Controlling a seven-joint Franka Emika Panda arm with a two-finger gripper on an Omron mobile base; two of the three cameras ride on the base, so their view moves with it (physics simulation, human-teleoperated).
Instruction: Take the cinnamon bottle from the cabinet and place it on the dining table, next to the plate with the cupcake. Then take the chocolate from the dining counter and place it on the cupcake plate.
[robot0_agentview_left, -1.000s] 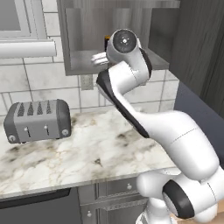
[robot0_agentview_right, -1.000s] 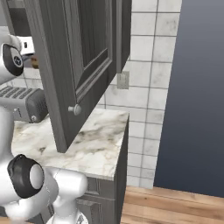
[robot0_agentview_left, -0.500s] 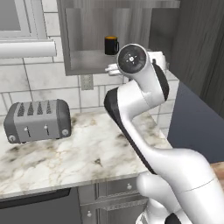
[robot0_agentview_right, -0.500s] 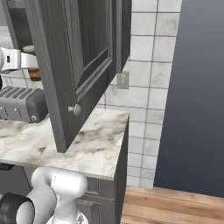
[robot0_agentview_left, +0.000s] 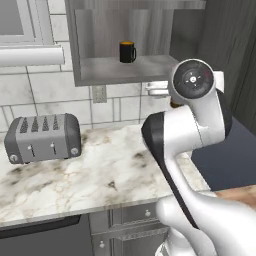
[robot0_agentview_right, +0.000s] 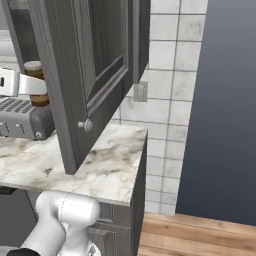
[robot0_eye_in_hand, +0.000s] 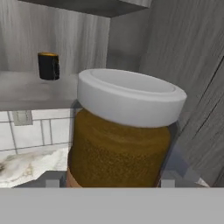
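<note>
Hand view has the cinnamon bottle (robot0_eye_in_hand: 122, 135) dead centre, close up: a brown jar with a broad white lid, upright, sitting between the two dark fingertips (robot0_eye_in_hand: 51, 180) that rise at 7 and 5 o'clock. The gripper (robot0_eye_in_hand: 107, 181) is clenched on the bottle, one pad against each side of the glass. At 10 o'clock from the lid a black mug (robot0_eye_in_hand: 48, 66) with an orange inside stands on the grey cabinet shelf (robot0_eye_in_hand: 26, 89); the bottle is out in front of that shelf, clear of it. Below the shelf show white tiles and a wall outlet (robot0_eye_in_hand: 20, 117).

Left base view: the white arm (robot0_agentview_left: 192, 130) bends up from 5 o'clock, its round joint in front of the hand, so the bottle is only a brown sliver (robot0_agentview_left: 175, 104) at the joint's left edge, below the shelf's edge. The mug (robot0_agentview_left: 127, 52) stays on the shelf (robot0_agentview_left: 125, 70) at 12 o'clock. A toaster (robot0_agentview_left: 42, 137) sits on the marble counter (robot0_agentview_left: 100, 175) at 9 o'clock.

Right base view: the bottle (robot0_agentview_right: 36, 84) shows at 9 o'clock, just left of the open cabinet door (robot0_agentview_right: 85, 75), held in the white hand (robot0_agentview_right: 15, 84) above the toaster (robot0_agentview_right: 25, 117).
</note>
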